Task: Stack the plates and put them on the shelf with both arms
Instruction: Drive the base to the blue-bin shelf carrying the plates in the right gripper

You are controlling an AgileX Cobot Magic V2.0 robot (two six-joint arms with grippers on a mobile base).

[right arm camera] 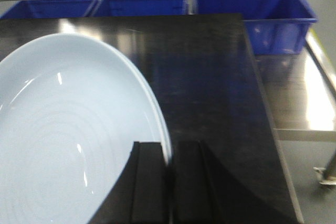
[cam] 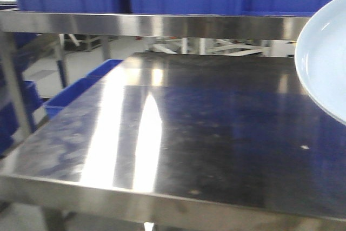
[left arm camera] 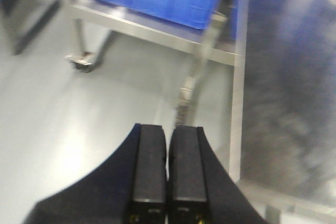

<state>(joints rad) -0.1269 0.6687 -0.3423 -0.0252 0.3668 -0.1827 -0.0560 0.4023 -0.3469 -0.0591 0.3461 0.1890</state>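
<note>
A pale bluish-white glossy plate [cam: 324, 63] shows at the right edge of the front view, tilted above the steel table [cam: 216, 123]. In the right wrist view the plate [right arm camera: 63, 129] fills the left half. My right gripper [right arm camera: 169, 148] is shut on its rim, one finger inside the rim and one outside. A faint double line runs along the rim; I cannot tell if a second plate lies under it. My left gripper [left arm camera: 168, 129] is shut and empty, over the floor just left of the table edge [left arm camera: 236, 103]. Neither arm shows in the front view.
A steel upper shelf [cam: 151, 25] spans the table's far side, with blue panels behind it. Blue crates [cam: 81, 87] stand low at the left beyond the table. A blue crate [right arm camera: 278, 24] sits on a lower steel shelf at the right. A castor leg [left arm camera: 81, 61] stands on the floor.
</note>
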